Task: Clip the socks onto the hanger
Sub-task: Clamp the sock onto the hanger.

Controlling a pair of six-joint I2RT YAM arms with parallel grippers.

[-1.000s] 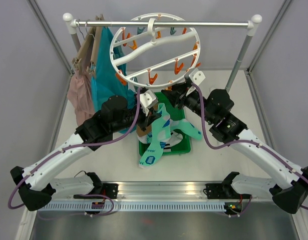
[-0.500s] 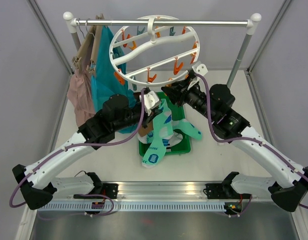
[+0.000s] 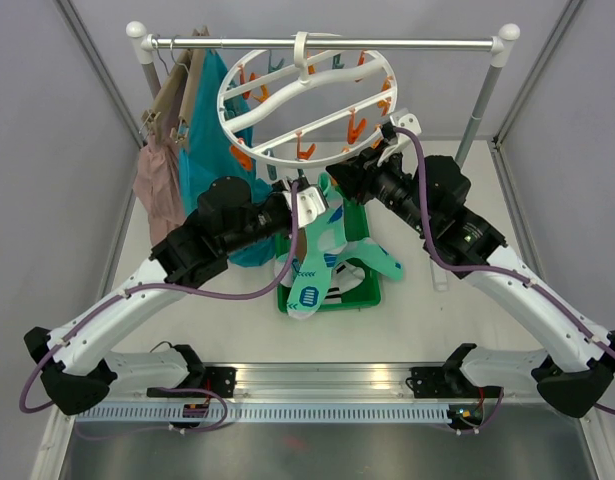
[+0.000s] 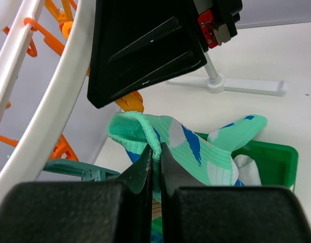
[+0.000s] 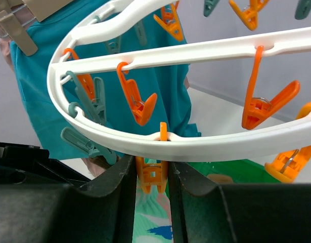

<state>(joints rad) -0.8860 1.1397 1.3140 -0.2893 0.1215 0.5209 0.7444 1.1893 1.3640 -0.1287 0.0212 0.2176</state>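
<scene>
The hanger (image 3: 225, 105), a round white ring with orange and teal pegs, hangs from the rail. My left gripper (image 3: 317, 205) is shut on the cuff of a mint-teal patterned sock (image 3: 322, 245), which dangles over the green basket (image 3: 365, 292). In the left wrist view the cuff (image 4: 140, 124) is pinched between my left gripper's (image 4: 155, 152) jaws, just under the ring's rim (image 4: 54, 116). My right gripper (image 3: 337, 178) is at the ring's lower rim. Its jaws (image 5: 151, 174) squeeze an orange peg (image 5: 151, 178) hanging from the rim (image 5: 221, 144), with the sock (image 5: 155, 223) just below.
More socks lie in the green basket. A large teal garment (image 3: 212, 150) and a pink-beige garment (image 3: 157, 185) hang on tan hangers at the rail's left end. The rail's right post (image 3: 477, 120) stands behind my right arm.
My right gripper rose to the ring's rim and closed on the orange peg. My left gripper lifted the sock up and rightward toward that peg.
</scene>
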